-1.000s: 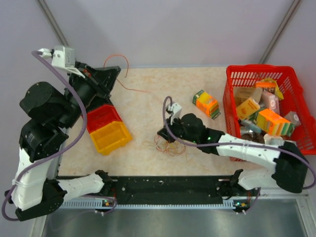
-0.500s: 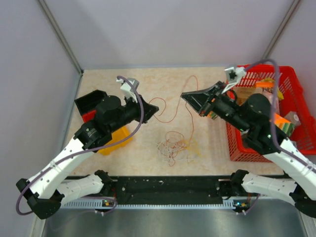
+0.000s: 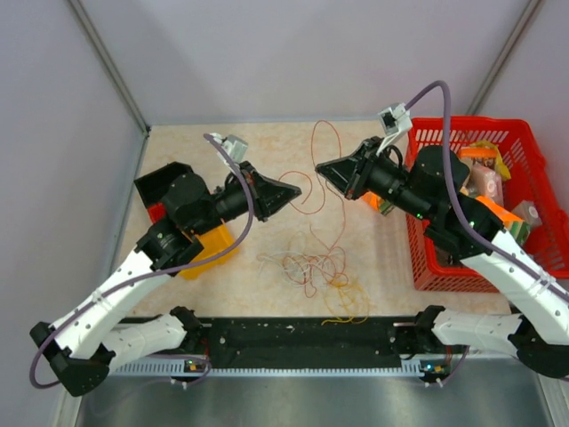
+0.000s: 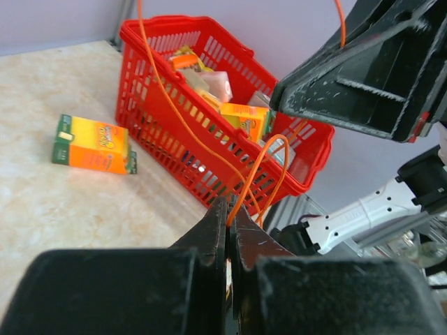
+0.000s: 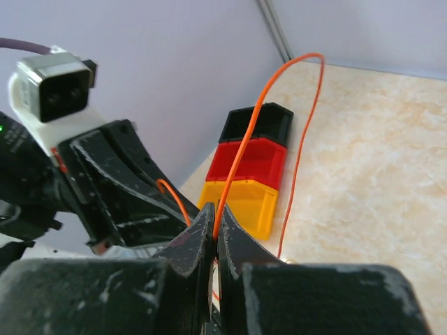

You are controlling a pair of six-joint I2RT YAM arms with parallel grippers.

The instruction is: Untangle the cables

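Note:
A thin orange cable [image 3: 325,122] arcs in the air between my two grippers, then hangs down to a loose tangle of red, orange, white and yellow cables [image 3: 311,265] on the table. My left gripper [image 3: 298,189] is raised and shut on the orange cable [image 4: 183,115], its jaws pinched on it [image 4: 229,211]. My right gripper [image 3: 318,167] faces it a short way off and is shut on the same cable [image 5: 241,157], pinched between its tips [image 5: 215,213]. A yellow cable [image 3: 351,308] lies at the tangle's near edge.
A red basket [image 3: 416,233] full of packets stands at the right. An orange-and-green box [image 4: 91,144] lies on the table beside it. Black, red and yellow bins [image 5: 255,164] sit at the left, under my left arm.
A second ago my left arm was folded back at far left and my right gripper was low at the tangle. Now both are raised mid-table, closer together, with the orange cable looped higher.

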